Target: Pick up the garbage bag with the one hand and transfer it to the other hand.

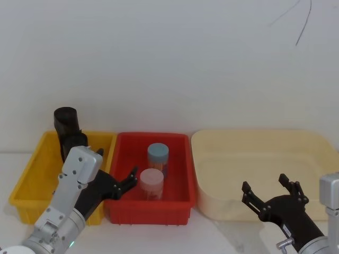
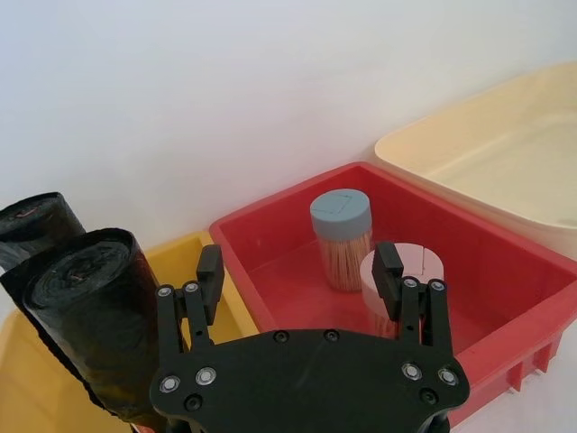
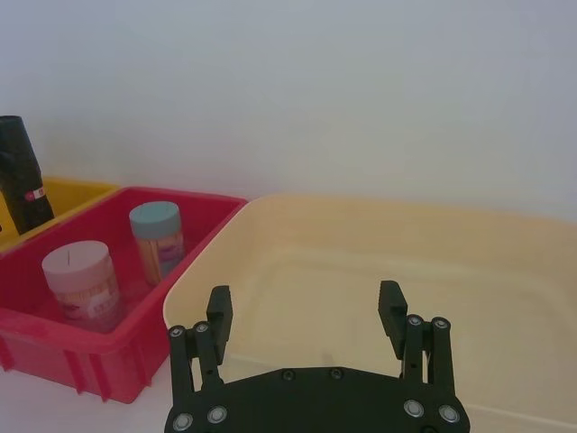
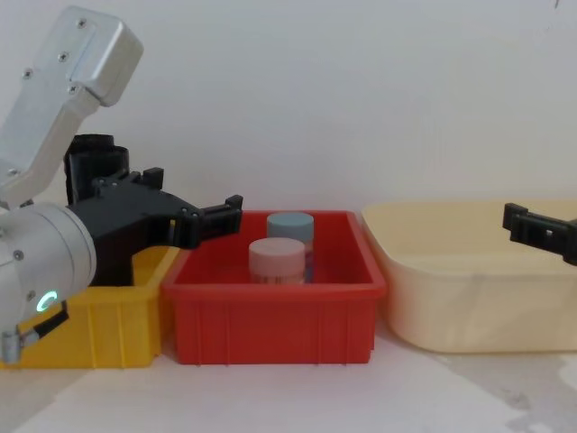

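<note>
Spread and empty, the left gripper (image 2: 298,271) hovered just beside the garbage bag (image 3: 22,176), which stood on end in the yellow bin (image 1: 26,185), likely lining up a grasp. The right gripper (image 3: 305,302), also spread, hung over the cream tub (image 1: 254,137), seemingly ready to receive.

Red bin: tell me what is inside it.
Two jars stand in the red bin: a blue-lidded jar of thin sticks and a pink-lidded jar in front. The floor around them is bare.

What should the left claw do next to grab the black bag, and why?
Probably swing the left claw toward the garbage bag standing in the yellow bin: the claw is open, holds nothing, and faces the red bin instead.
</note>
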